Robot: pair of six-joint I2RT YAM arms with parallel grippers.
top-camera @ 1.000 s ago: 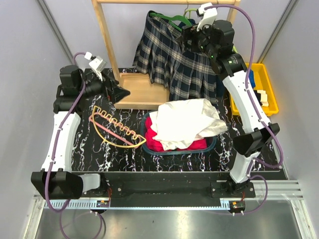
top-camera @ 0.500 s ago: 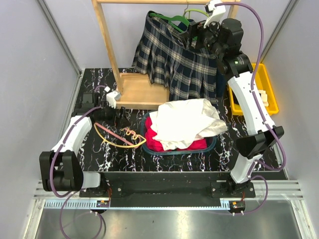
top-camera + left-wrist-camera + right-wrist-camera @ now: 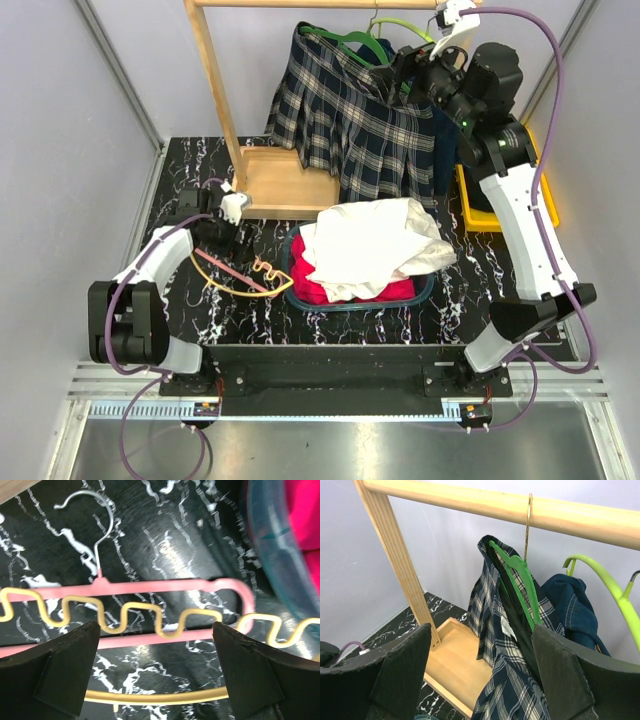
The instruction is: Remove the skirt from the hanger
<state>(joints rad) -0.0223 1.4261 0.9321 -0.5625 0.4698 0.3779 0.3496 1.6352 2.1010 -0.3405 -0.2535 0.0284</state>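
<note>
Right arm stretched tall, the right gripper [image 3: 480, 630] is raised toward the wooden rail [image 3: 460, 499], fingers parted and holding nothing. Just ahead, the skirt [image 3: 345, 115] hangs on the hanger [image 3: 519, 575]. Left arm folded low, the left gripper [image 3: 155, 632] is spread wide over a pink hanger [image 3: 150, 586] on the table [image 3: 165, 540].

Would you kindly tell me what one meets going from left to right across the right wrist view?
Wooden post → skirt → denim garment → lime hanger.
</note>
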